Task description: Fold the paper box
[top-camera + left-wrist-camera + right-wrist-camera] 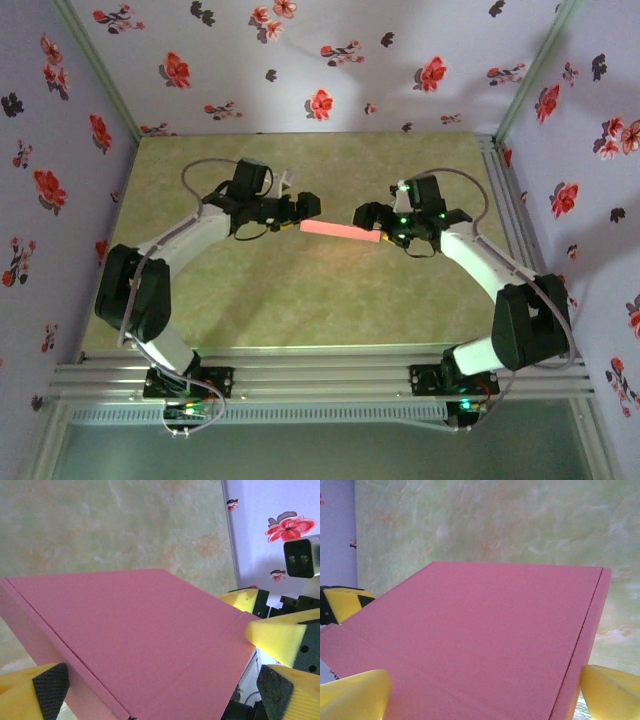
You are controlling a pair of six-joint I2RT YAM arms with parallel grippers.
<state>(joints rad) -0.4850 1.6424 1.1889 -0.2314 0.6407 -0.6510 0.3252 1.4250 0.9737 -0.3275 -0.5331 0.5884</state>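
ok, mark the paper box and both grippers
paper box [340, 231]: top view, middle of its pink surface.
left gripper [311, 207]: top view, between its fingertips.
right gripper [366, 217]: top view, between its fingertips.

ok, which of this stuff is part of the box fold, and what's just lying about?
In the job: box; left fingers and right fingers, one pair clamped on each end of the box.
Not in the job: table; floral walls; frame rails; arm cables.
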